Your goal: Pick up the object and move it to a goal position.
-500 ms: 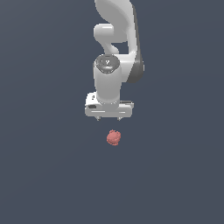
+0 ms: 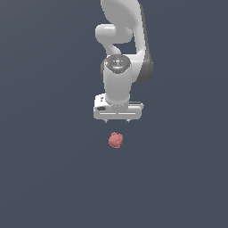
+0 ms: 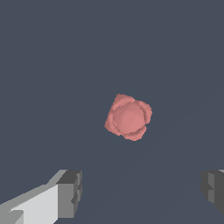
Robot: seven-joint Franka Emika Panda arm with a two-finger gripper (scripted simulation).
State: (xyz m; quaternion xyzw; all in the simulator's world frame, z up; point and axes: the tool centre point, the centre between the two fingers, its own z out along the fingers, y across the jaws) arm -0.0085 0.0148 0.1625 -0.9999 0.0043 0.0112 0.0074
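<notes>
The object (image 2: 116, 140) is a small lumpy red-pink berry-like thing lying on the dark grey floor. In the exterior view the white gripper (image 2: 117, 121) hangs just above it, slightly toward the arm's side, and does not touch it. In the wrist view the object (image 3: 128, 117) lies beyond the two grey fingertips (image 3: 70, 194), which stand wide apart with nothing between them. The gripper (image 3: 142, 192) is open and empty.
The white arm (image 2: 122, 53) rises behind the gripper toward the top of the exterior view. The floor (image 2: 49, 169) is a plain dark grey surface with no other objects or edges in view.
The gripper has shifted a little sideways, more in line with the object. The object has not moved.
</notes>
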